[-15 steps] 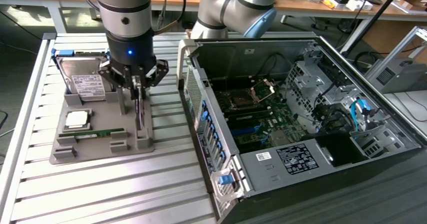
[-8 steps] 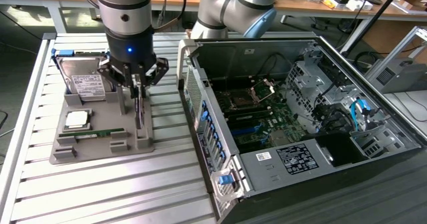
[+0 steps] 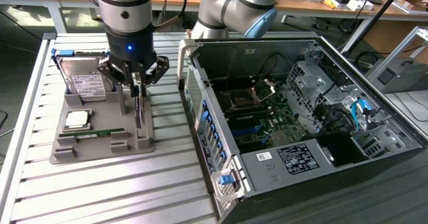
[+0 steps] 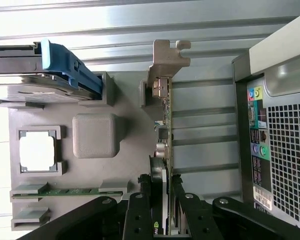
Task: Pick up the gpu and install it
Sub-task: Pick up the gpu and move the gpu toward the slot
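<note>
The slatted counter [image 3: 100, 184] carries an open computer case [image 3: 254, 51] and, toward its edge on the exterior view's left, a grey holder [image 3: 100, 149]. The gpu [image 3: 140, 111] stands on edge (bracket end away from the gripper [image 3: 137, 86]) along the holder's case-side edge, with the fingers [image 4: 140, 210] closed on its top.

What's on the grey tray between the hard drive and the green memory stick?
A square silvery chip, in its own pocket between the hard drive and the memory stick; the exterior view shows it.
</note>
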You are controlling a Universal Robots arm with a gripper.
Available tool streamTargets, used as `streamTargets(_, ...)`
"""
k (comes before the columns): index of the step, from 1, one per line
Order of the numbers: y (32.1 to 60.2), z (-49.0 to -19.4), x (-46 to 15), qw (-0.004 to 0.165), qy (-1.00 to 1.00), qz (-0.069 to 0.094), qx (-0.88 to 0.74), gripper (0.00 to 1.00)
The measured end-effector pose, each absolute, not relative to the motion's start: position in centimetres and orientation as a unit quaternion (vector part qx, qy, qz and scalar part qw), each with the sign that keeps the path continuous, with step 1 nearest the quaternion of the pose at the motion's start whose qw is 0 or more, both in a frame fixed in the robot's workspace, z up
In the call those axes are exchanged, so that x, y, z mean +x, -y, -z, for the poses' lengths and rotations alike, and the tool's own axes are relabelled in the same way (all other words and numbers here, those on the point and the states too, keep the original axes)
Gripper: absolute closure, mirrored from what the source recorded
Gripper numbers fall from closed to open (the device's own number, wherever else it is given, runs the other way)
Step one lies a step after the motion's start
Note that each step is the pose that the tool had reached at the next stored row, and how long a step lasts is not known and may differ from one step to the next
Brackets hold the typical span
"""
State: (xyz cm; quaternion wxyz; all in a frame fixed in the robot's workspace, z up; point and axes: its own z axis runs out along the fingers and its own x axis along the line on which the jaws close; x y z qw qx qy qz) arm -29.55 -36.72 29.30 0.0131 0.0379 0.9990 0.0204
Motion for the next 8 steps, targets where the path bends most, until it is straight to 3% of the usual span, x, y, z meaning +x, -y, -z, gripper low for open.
streamTargets(8, 36.72, -29.85, -29.55, 0.013, -0.999, -0.02, 0.038, 0.73)
